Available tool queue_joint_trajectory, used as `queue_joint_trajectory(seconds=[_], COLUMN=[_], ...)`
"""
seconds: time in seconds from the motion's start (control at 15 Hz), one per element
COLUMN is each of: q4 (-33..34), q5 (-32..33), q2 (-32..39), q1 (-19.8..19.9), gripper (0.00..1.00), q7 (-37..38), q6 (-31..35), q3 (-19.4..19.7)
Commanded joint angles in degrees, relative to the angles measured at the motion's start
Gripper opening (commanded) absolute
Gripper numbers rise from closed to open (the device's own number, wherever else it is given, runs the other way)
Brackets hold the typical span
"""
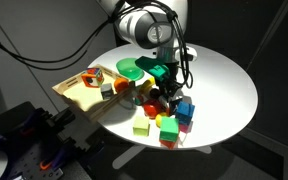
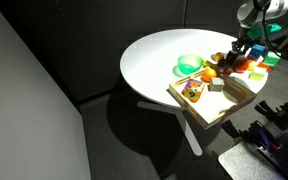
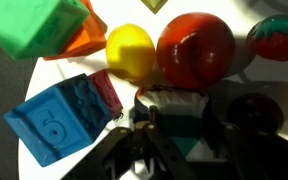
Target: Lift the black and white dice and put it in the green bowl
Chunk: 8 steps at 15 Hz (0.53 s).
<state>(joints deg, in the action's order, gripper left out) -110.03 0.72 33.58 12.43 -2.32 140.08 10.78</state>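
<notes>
The black and white dice [image 3: 174, 108] sits between my fingers in the wrist view, among the coloured blocks on the round white table [image 1: 224, 80]. My gripper [image 3: 179, 125] is down low over the block pile in both exterior views [image 1: 164, 97] [image 2: 236, 58], and its fingers are closing on the dice. The dice itself is hidden by the gripper in the exterior views. The bright green bowl [image 1: 131, 68] stands a little apart from the gripper, beside the wooden tray; it also shows in an exterior view [image 2: 189, 64].
A blue cube [image 3: 59, 118] lies right beside the dice, with a green cube [image 3: 39, 25], a yellow ball [image 3: 129, 50] and a red round toy [image 3: 194, 48] close behind. A wooden tray [image 1: 79, 92] with small items stands at the table edge. Yellow-green blocks [image 1: 167, 130] lie nearby.
</notes>
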Motion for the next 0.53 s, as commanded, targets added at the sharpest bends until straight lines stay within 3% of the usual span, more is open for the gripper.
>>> queue_joint_trajectory(seconds=[0.0,0.2,0.47], q4=[0.5,-0.3,-0.7], q5=[0.5,0.5,0.8], q2=[-1.7,-4.2,-7.3], q1=[0.1,0.0,-0.6], gripper=[0.13,0.00,0.03], q7=[0.1,-0.2,0.1], q6=[-2.4,-3.5,-6.3], q3=[-0.2,-0.4,-0.3])
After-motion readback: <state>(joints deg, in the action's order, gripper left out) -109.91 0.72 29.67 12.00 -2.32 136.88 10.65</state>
